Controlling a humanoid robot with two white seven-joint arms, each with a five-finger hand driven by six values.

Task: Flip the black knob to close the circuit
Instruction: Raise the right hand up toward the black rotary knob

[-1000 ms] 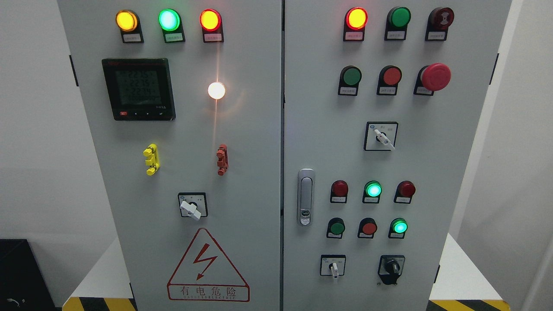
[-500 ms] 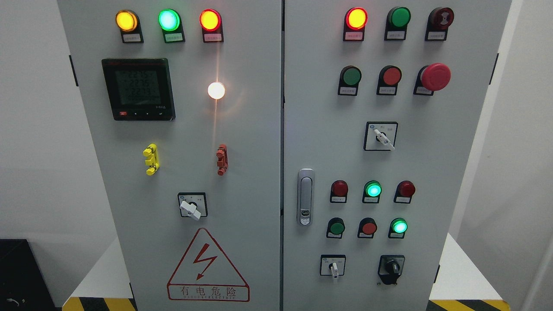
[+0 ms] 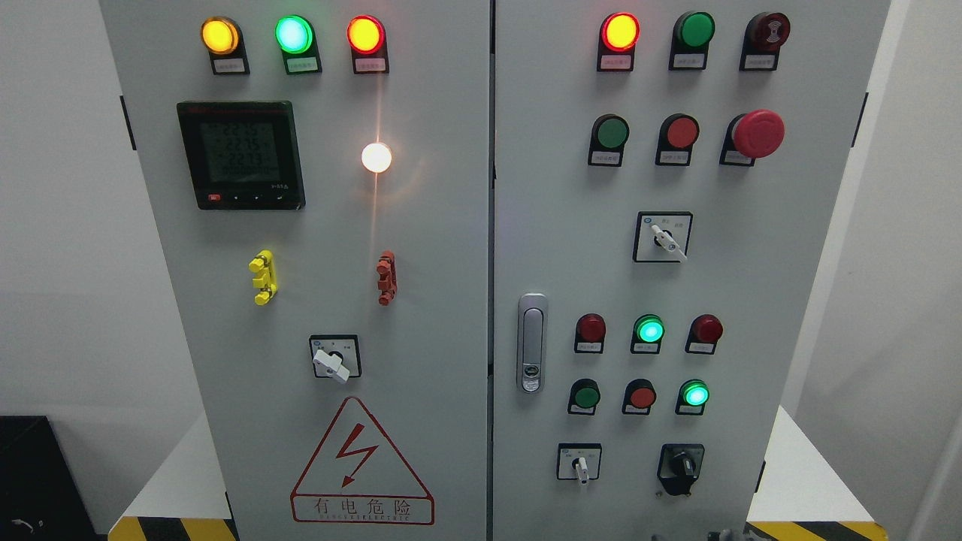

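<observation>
**Barely a hand in view, the black knob untouched**

Plainly the tall grey sheet-metal control cabinet (image 3: 436, 225) filled nearly everything before me, its two doors shut and facing the robot square-on, so that every control lay within a straight forward reach. On the left door, the black-framed digital meter (image 3: 240, 154) sat high, at reading height, and the red triangular lightning warning sign (image 3: 362, 466) sat low. The silver recessed latch handle (image 3: 532, 342) stood just right of the seam between the doors. The red mushroom-shaped emergency button (image 3: 757, 133) jutted out at the upper right, proud of the panel, I judged, so it could be struck quickly.

The small black rotary knob (image 3: 682, 466) was mounted on its black plate at the lower right of the right door, just beside the white-handled selector switch (image 3: 579, 466) and below the lit round green lamp (image 3: 695, 394). Nothing touched it.

Smallest of all, a sliver of grey mechanism (image 3: 725, 535) showed at the bottom edge, below the knob. I took it for the robot's right hand, coming in where the knob was nearest. Whether it was released or clenched I could not tell. The left hand was out of sight. The turn itself looked not yet begun.
</observation>
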